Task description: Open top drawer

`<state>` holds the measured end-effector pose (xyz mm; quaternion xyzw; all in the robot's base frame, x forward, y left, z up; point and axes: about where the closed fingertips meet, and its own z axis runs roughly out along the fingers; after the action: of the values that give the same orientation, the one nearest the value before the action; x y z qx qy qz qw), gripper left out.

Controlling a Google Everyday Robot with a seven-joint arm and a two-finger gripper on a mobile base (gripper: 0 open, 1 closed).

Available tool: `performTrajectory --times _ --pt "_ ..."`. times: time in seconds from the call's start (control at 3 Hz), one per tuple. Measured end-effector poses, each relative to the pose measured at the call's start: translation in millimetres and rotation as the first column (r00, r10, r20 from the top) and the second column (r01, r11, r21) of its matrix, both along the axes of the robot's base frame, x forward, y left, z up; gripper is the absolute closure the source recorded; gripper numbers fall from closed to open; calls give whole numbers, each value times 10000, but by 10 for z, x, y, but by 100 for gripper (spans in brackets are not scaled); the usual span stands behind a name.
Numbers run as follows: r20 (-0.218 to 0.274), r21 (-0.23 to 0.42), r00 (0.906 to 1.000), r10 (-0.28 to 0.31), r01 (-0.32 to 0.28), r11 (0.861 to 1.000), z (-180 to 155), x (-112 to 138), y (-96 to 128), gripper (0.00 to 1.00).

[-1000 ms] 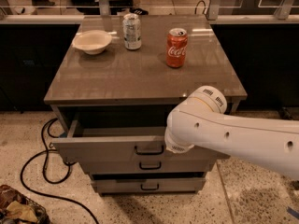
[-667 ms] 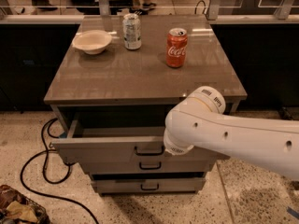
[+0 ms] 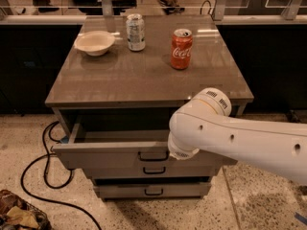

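Top drawer (image 3: pixel 105 153): pulled well out, no farther than a second ago; I judge the task nearly done. Gripper: hidden behind my arm (image 3: pixel 230 138), at the handle (image 3: pixel 153 155); grip state I cannot tell.

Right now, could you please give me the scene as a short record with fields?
top drawer: pulled partly out, grey interior showing
handle: black loop, at the centre of the top drawer's front
middle drawer: shut
bottom drawer: shut
arm: white, reaching in from the right, rounded end at the top drawer's front
gripper: hidden behind the arm's end, by the handle
cabinet top: white bowl, silver can, red cola can
floor: black cable on the left
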<state>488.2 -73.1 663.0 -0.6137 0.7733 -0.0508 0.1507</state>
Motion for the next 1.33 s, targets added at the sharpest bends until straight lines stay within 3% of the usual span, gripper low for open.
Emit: performTrajectory --times 0.33,1.33 --pt "-298 -7 9996 -1 1 10000 -27 -75 29 100" --pt "-341 -12 9994 5 -6 10000 12 -85 34 100"
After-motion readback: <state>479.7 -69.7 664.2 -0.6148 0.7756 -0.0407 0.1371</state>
